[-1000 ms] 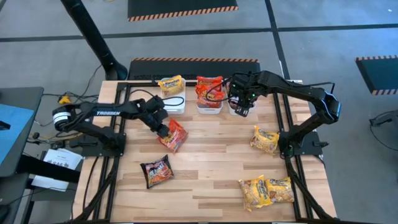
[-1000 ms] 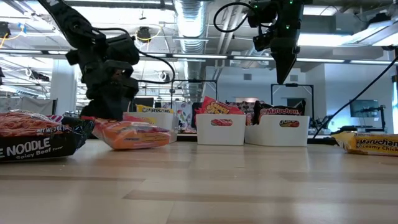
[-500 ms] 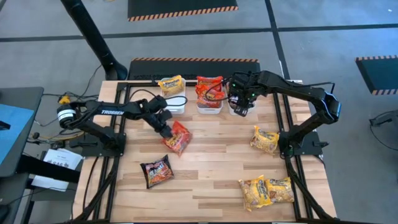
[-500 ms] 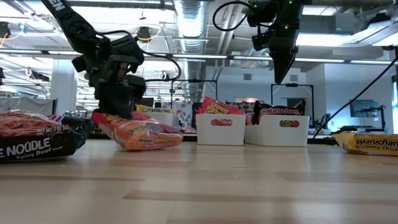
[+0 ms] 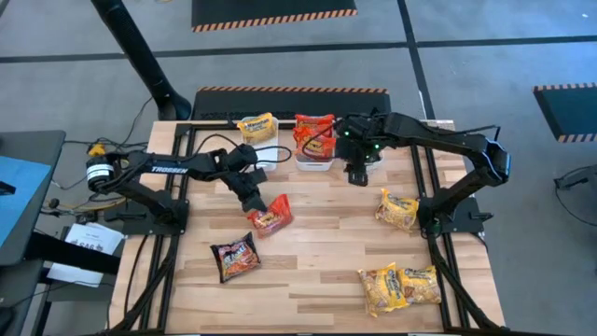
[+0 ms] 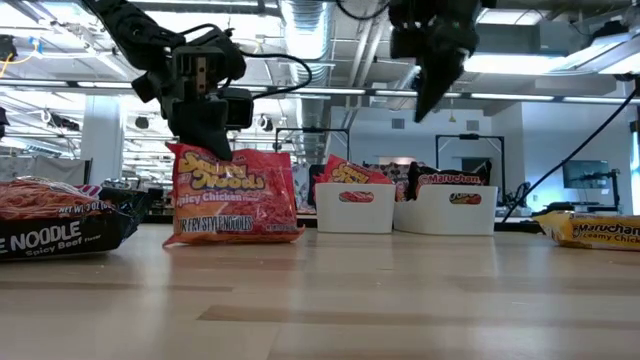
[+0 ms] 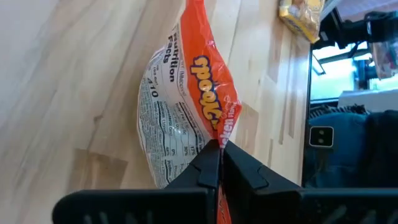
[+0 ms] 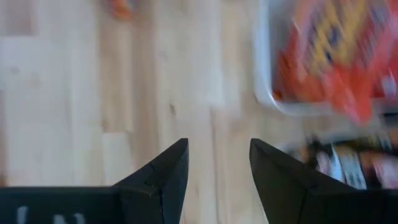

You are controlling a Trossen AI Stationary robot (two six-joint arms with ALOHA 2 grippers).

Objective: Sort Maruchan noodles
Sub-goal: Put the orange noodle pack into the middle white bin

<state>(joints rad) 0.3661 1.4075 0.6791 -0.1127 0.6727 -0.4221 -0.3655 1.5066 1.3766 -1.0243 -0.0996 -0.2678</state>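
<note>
Wooden table [image 5: 317,243] bears a glossy red noodle packet [image 6: 235,195], upright, pinched in the left tool [image 6: 212,140].

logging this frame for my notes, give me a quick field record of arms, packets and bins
left end effector: shut on red packet, standing it on edge on the table
right end effector: open, empty, in front of the bins
bins: three, back of table, packets inside
loose packets: dark packet, three yellow packets on the right side
</note>
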